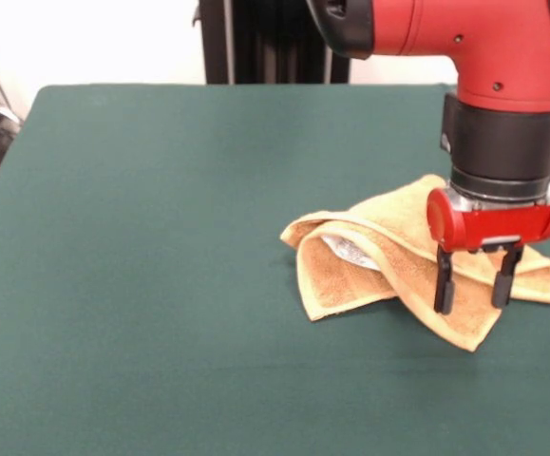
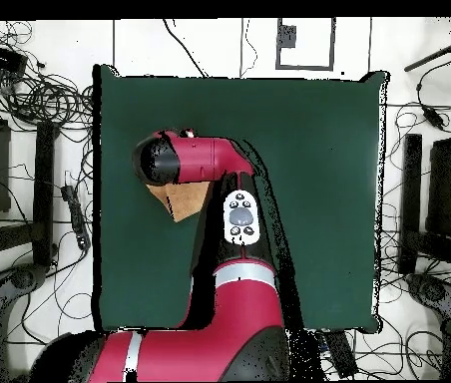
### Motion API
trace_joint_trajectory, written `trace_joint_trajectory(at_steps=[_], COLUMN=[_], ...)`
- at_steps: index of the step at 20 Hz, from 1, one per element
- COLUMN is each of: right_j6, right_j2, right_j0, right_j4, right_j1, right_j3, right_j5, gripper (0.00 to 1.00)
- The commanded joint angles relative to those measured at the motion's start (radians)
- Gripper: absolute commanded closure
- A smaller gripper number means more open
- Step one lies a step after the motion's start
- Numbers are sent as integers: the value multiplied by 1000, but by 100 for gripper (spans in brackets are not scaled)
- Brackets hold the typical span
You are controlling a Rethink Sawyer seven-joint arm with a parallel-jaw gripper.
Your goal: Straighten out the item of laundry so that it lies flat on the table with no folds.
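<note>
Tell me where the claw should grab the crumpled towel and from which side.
Probably the pointed corner of the towel nearest the camera in the front view. It lies as a single thin layer on the table, clear of the folded bundle. The open claw hangs just above; come straight down, then pull outward to undo the folds.

Pale floor (image 2: 45, 289) strewn with tangled black cables (image 2: 40, 95)

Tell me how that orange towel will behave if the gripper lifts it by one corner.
Probably floppy: the towel already lies folded over itself. Its terry pile looks grippy, so it should hardly slip on the green table. The open gripper would likely lift one layer while the rest drapes.
</note>
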Motion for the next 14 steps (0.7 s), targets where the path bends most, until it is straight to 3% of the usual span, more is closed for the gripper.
trace_joint_trajectory(at_steps=[1, 14], right_j6=[75, 97], right_j2=[48, 61], right_j0=[12, 1], right_j4=[-74, -114], right_j1=[21, 7], right_j3=[119, 140], right_j5=[-58, -102], gripper=[0, 0])
